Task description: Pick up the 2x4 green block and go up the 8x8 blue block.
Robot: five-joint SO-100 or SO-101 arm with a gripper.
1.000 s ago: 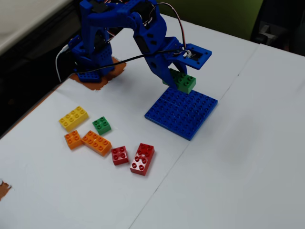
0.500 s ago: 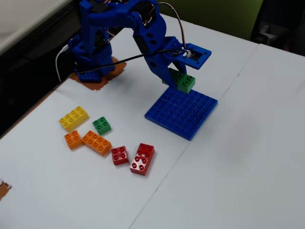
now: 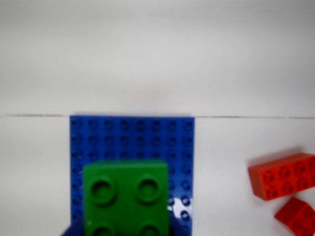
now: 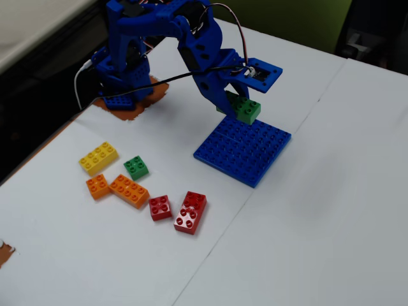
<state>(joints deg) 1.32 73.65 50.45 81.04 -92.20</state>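
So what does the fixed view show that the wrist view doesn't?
Only the fixed view shows the blue arm and its base, the gripper shut on the 2x4 green block, and the loose yellow brick, small green brick and two orange bricks on the table. Only the wrist view shows the green block's studs close up. Both show the green block at one edge of the 8x8 blue block, plus the two red bricks.
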